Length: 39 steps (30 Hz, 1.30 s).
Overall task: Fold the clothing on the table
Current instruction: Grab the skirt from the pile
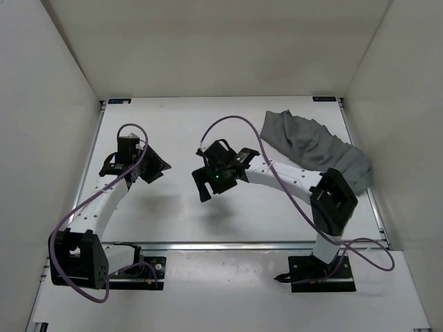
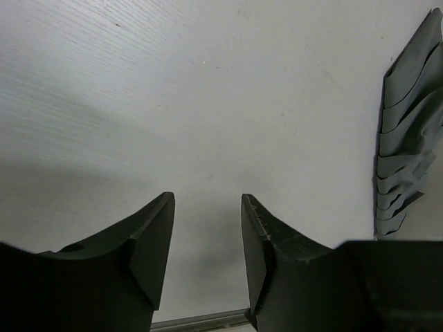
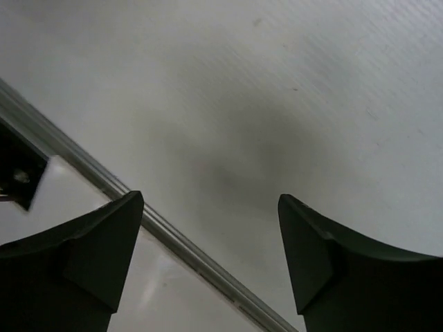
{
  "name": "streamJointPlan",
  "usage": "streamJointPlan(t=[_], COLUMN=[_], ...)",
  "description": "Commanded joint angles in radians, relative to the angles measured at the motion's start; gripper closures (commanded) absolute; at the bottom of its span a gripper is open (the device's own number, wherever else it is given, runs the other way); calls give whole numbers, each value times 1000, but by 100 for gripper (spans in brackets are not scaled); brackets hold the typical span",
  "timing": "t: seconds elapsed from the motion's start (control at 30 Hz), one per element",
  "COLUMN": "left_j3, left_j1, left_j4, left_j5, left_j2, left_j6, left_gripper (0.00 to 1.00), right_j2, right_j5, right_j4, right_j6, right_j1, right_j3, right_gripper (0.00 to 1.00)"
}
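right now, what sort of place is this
Probably a robot test cell in a lab: a white table boxed in by plain panels, the left arm and right arm bolted at its near edge, and a grey garment laid out to work on.

Occlusions and crops
Creased mid-grey fabric garment (image 1: 308, 145): part of near edge hidden behind white-and-black right arm (image 1: 333, 200); left wrist view cuts it off at the right. Dark object (image 3: 15, 173) at right wrist view's left edge: unidentifiable.

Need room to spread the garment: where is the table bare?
Bare: the table from its back edge down to the left gripper and right gripper, plus the near centre strip. Crowded: far-right corner, clothing bunched behind the right arm.
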Motion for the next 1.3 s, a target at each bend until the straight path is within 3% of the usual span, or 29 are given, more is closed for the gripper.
streamJointPlan(t=[0.0,0.1,0.17,0.23,0.27,0.3,0.33,0.37,0.4,0.43,0.47,0.53,0.6,0.8,0.9,0.93,1.0,1.03,1.13,1.27], left_j3=[9,-1,-6,-15,-12,-11,-11,-9,-8,0,-1,2,-9,9,17,18,18,22,35,49], left_j1=[-7,2,-11,-22,-24,-27,-27,-33,-30,-42,-47,-48,-51,-45,-33,-34,-27,-19,-13,2], left_j4=[-17,-1,5,3,14,21,20,20,17,20,19,22,26,12,2,-6,-6,-9,-21,-29], left_j5=[-7,8,10,16,14,13,10,8,13,10,16,5,5,6,8,6,9,6,10,14], left_j2=[-33,-24,-16,-12,-10,-5,-4,2,8,13,16,19,27,24,22,18,15,12,1,-22], left_j6=[19,14,12,6,9,2,0,-1,2,2,3,0,2,6,11,12,15,20,29,29], left_gripper=[46,45,46,46,46,46,46,46,46,46,46,46,46,46,46,46,46,48,55,54], right_j2=[23,-52,-109,-123,-131,-128,-132,-128,-117,-112,-103,-72,-13,138,173,178,173,153,49,-90], right_j5=[59,87,119,119,110,116,125,130,144,197,227,306,331,285,241,227,186,164,129,133], right_j4=[-40,-41,-21,-8,2,8,9,28,34,40,46,51,40,29,9,-3,-15,-27,-59,-173], right_j6=[2,-43,-69,-90,-86,-77,-72,-76,-73,-64,-75,-67,-61,-63,-81,-81,-84,-86,-124,-138], right_j1=[-60,-222,-374,-617,-671,-793,-899,-944,-1050,-1072,-1103,-1129,-1152,-1166,-1128,-1117,-1069,-1051,-886,-674], right_j3=[22,-38,-115,-155,-173,-195,-199,-218,-228,-225,-238,-227,-213,-163,-127,-115,-104,-92,-54,105], right_gripper=[22,19,33,63,72,72,83,86,84,80,64,49,43,39,43,48,88,100,100,100])
